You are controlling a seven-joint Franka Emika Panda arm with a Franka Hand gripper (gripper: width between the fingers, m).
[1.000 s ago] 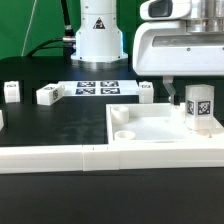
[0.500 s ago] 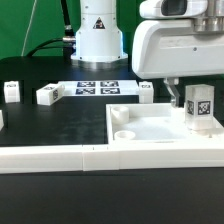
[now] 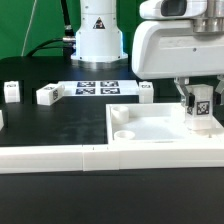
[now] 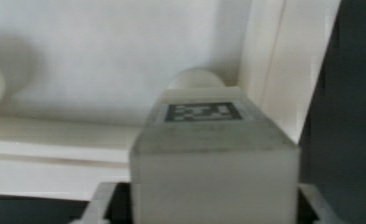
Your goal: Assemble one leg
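Note:
A white leg [image 3: 201, 110] with a black-and-white tag stands upright at the right front corner of the large flat white panel [image 3: 150, 125]. My gripper [image 3: 199, 97] is shut on the leg from above, one finger on each side. In the wrist view the leg [image 4: 212, 150] fills the space between the fingers [image 4: 109, 205], tag facing up, above the panel [image 4: 91, 80] near its raised edge. Whether the leg's foot touches the panel is hidden.
Three more loose legs lie behind the panel: one [image 3: 11, 91] far left, one [image 3: 50, 94] beside it, one [image 3: 146, 92] near the panel's back edge. The marker board [image 3: 97, 88] lies at the robot base. A white rail [image 3: 50, 157] runs along the front.
The gripper and the leg have stayed in place, and the fingers now show closer around the leg. The other parts have not moved.

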